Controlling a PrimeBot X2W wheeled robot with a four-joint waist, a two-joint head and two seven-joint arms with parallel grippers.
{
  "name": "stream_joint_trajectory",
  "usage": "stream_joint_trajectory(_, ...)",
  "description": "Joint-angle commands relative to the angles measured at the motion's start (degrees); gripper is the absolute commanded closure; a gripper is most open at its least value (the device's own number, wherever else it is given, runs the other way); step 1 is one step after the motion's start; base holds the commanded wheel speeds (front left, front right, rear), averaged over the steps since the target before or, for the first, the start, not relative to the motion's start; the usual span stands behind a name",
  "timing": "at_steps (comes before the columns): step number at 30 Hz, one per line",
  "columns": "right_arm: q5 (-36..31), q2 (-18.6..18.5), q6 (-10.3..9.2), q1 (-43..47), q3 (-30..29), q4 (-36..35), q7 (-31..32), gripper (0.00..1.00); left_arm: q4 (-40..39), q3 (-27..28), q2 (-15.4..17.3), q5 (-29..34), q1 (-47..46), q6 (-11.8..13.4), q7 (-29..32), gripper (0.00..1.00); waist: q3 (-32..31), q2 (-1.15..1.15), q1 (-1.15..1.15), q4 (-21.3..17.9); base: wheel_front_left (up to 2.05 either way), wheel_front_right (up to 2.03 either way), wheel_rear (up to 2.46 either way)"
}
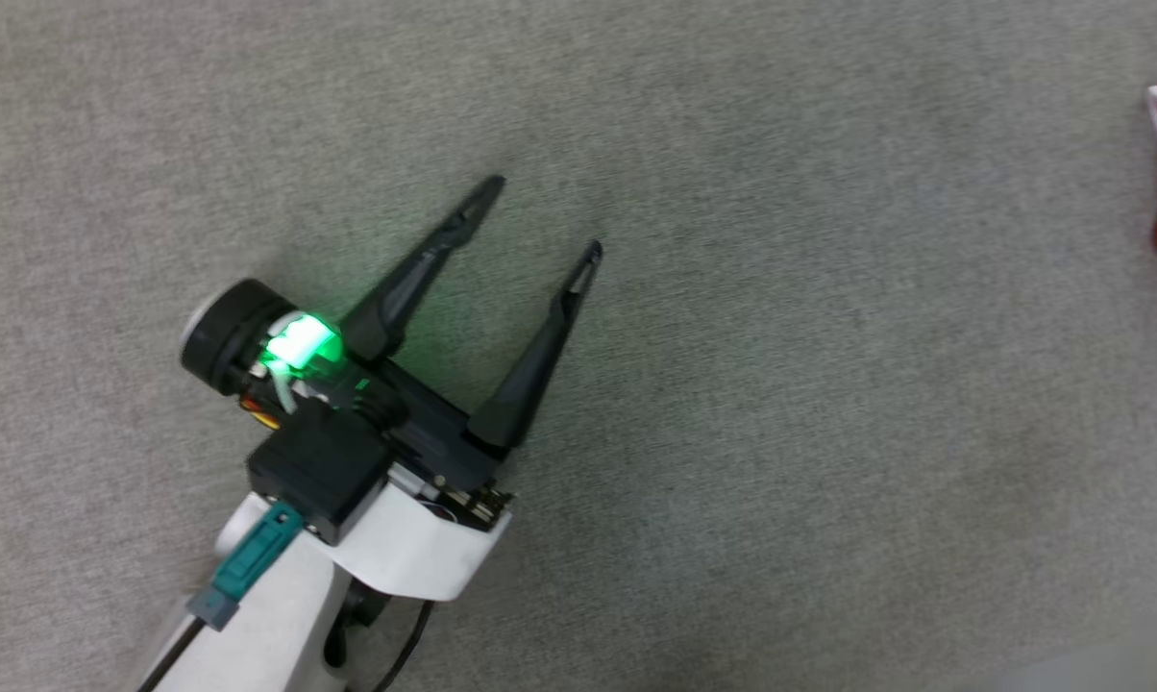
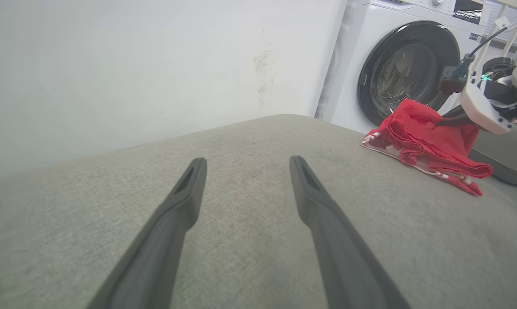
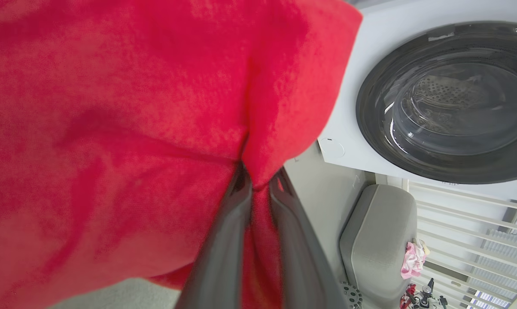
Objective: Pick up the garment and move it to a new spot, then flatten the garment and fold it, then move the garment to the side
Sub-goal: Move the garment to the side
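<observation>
One garment (image 3: pixel 112 128), seemingly bunched, sits pinched in the right tool (image 3: pixel 259 176); the left tool (image 1: pixel 542 216) stands spread.

Our left hand (image 1: pixel 545 216) reaches out from its pale forearm (image 1: pixel 281 596). Its two long dark fingers (image 1: pixel 425 264) are spread wide with nothing between them, and the tips angle forward and toward our right. A green light (image 1: pixel 300 344) glows on the wrist housing beside the finger base. Our right hand (image 3: pixel 260 174) has its fingers (image 3: pixel 224 249) drawn nearly together, pinching a fold of the garment (image 3: pixel 112 128) between the tips, with cloth draped over and ahead of them. Our right wrist's white shell (image 2: pixel 482 103) sits well off to the left hand's right.
</observation>
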Motion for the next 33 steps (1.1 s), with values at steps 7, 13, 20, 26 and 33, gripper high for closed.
stream_joint_trajectory(7, -1.7, 2.1, -0.09, -2.0, -2.5, 3.2, -2.3, 0.00, -0.3, 1.0, 0.0, 0.0, -0.2, -0.1, -0.1, 0.00, -0.7, 0.00, -0.01, 1.7, 0.00, 0.00, 0.00)
stream_joint_trajectory(13, -3.3, 2.9, -0.08, -2.4, -2.9, 1.8, -3.6, 0.00, 0.3, 3.2, -1.9, -0.4, 2.7, -0.1, -0.1, 0.00, -6.2, 0.00, -0.01, 2.8, 0.00, 0.00, 0.00)
stream_joint_trajectory(20, -1.7, 5.6, -0.08, -2.1, -2.9, -2.9, -5.9, 0.00, 0.9, 8.7, -4.3, -0.5, 7.7, -0.1, -0.1, 0.00, -14.6, 0.00, -0.01, 4.3, 0.00, 0.00, 0.00)
stream_joint_trajectory(26, 3.4, 13.6, -0.07, 0.8, -6.4, -10.0, -10.3, 0.00, 1.2, 14.2, -5.9, 0.5, 13.3, -0.1, -0.1, 0.00, -22.8, 0.00, -0.01, 7.0, 0.00, 0.00, 0.00)
stream_joint_trajectory(33, 7.6, 22.5, -0.07, 9.6, -6.8, -21.7, -13.5, 0.00, 2.1, 20.0, -8.4, 1.2, 20.0, -0.1, -0.1, 0.00, -29.2, 0.00, -0.01, 10.3, 0.00, 0.00, 0.00)
